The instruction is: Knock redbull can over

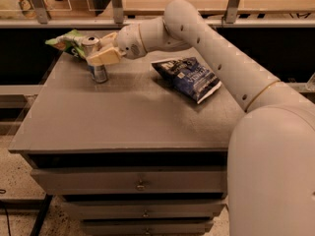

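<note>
The redbull can (100,73) is a slim silver can standing at the back left of the grey table (123,117), its top leaning slightly left. My gripper (96,49) reaches in from the right at the can's height. It is closing on the can, and its near finger (104,57) lies across the front of the can's middle. The other finger sits behind, near the can's top. The can's middle is hidden by the finger.
A green snack bag (66,41) lies just behind and left of the can at the table's back left corner. A dark blue crinkled chip bag (189,77) lies to the right under my arm. Drawers sit below the table front.
</note>
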You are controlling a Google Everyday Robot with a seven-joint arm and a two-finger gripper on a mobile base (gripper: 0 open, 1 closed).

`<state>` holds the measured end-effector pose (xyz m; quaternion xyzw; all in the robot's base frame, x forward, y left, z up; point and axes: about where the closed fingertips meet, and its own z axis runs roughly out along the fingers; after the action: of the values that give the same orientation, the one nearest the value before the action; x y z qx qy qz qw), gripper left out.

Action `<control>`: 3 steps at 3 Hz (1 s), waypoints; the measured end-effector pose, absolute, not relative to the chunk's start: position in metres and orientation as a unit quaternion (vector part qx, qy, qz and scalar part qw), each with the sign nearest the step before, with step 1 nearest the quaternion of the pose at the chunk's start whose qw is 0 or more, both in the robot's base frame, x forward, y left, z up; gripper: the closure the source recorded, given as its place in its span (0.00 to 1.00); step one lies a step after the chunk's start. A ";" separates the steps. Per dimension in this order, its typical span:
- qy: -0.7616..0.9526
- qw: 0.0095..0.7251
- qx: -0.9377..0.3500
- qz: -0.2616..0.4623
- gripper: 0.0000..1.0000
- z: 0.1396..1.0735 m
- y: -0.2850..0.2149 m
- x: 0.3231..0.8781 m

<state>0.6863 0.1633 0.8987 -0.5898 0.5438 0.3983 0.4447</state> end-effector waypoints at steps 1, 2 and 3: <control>0.552 0.441 -0.612 0.356 1.00 0.908 0.162 0.682; 0.555 0.422 -0.666 0.264 1.00 0.923 0.161 0.666; 0.550 0.390 -0.720 0.165 1.00 0.939 0.157 0.647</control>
<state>0.6470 0.1568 0.9387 -0.7200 0.5497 0.1654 0.3898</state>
